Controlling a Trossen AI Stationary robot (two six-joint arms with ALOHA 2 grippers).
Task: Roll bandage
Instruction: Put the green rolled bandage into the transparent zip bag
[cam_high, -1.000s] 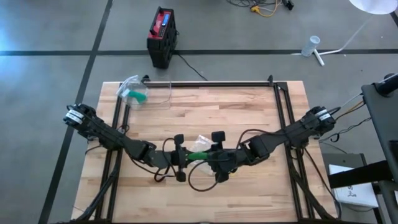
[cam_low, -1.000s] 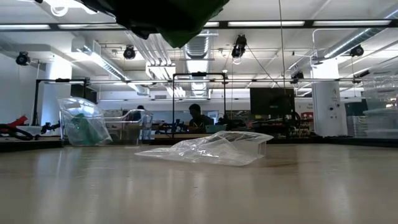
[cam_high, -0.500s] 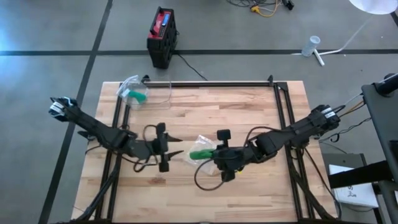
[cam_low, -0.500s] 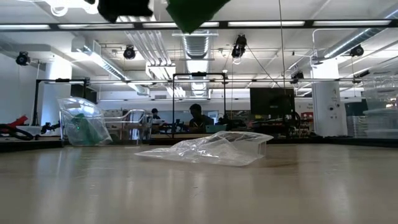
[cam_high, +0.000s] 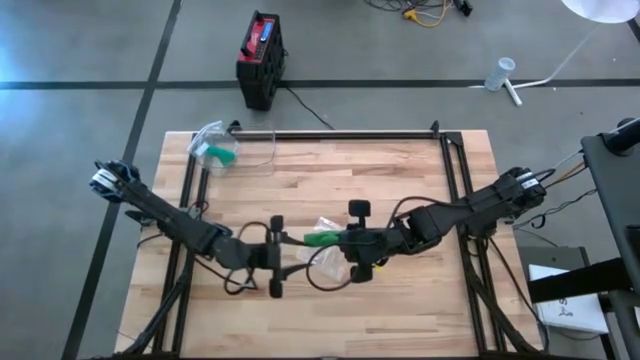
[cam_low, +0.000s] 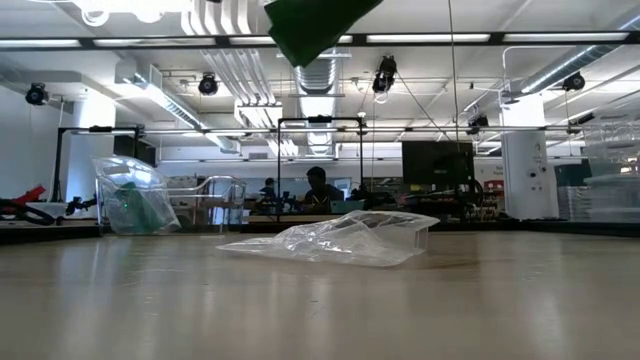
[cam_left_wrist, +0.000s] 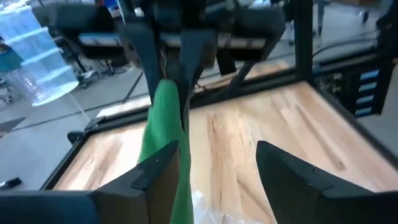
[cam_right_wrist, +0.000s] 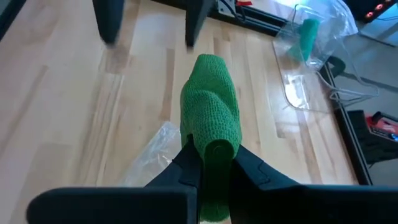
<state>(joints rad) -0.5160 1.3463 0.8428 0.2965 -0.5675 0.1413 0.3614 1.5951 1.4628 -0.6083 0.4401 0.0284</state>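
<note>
Right gripper (cam_right_wrist: 210, 163) pinching green bandage (cam_right_wrist: 210, 102) firmly; left gripper (cam_left_wrist: 214, 168) gaping alongside, needing squarer alignment before regripping.

Grey concrete floor (cam_high: 80, 120) with dark lines around the wooden table (cam_high: 400, 170), a red and black box (cam_high: 262, 58) on the floor, long ceiling lights (cam_low: 440, 38), silver ducts (cam_low: 240, 75), a person (cam_low: 318, 188) sitting far behind
</note>
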